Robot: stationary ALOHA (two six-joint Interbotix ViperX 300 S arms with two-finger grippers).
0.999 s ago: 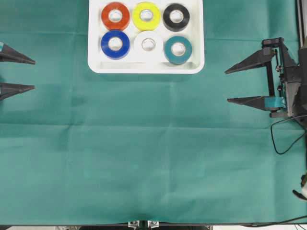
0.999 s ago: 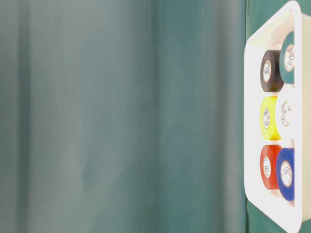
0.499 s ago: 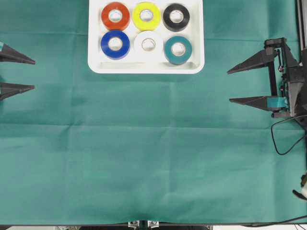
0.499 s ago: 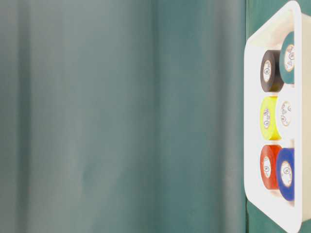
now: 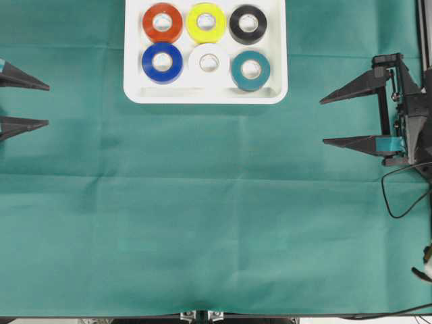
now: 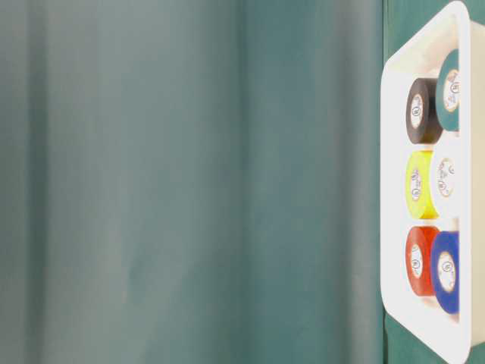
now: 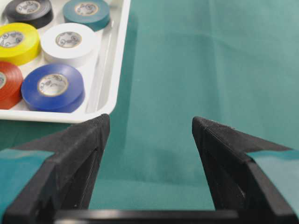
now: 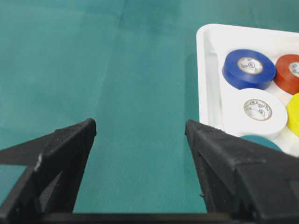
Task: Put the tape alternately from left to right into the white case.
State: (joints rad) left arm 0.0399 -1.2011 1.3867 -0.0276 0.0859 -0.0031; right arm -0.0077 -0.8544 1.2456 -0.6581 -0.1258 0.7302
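We see the white case (image 5: 206,94) lying at the far edge of the green cloth (image 5: 202,223), roughly mid-way across and a little to the left. It is a shallow white tray with rounded corners and a raised rim, and it holds six rolls of tape lying flat in two rows of three. In the far row, from left to right, we find the orange-red roll (image 5: 162,22), the yellow roll (image 5: 206,22) and the black roll (image 5: 248,24). In the near row sit the blue roll (image 5: 162,62), the white roll (image 5: 208,63) and the teal roll (image 5: 250,70). Neighbouring rolls sit close together, some touching, and each shows a pale cardboard core.

From the table-level view we see the case (image 6: 394,189) side-on at the right edge of the picture, its rolls side by side in two rows.

The left gripper (image 5: 46,104) sits at the left edge of the cloth, its two black fingers spread wide with nothing between them. The right gripper (image 5: 322,121) is at the right side, likewise spread wide and holding nothing. Both are well apart from the case.
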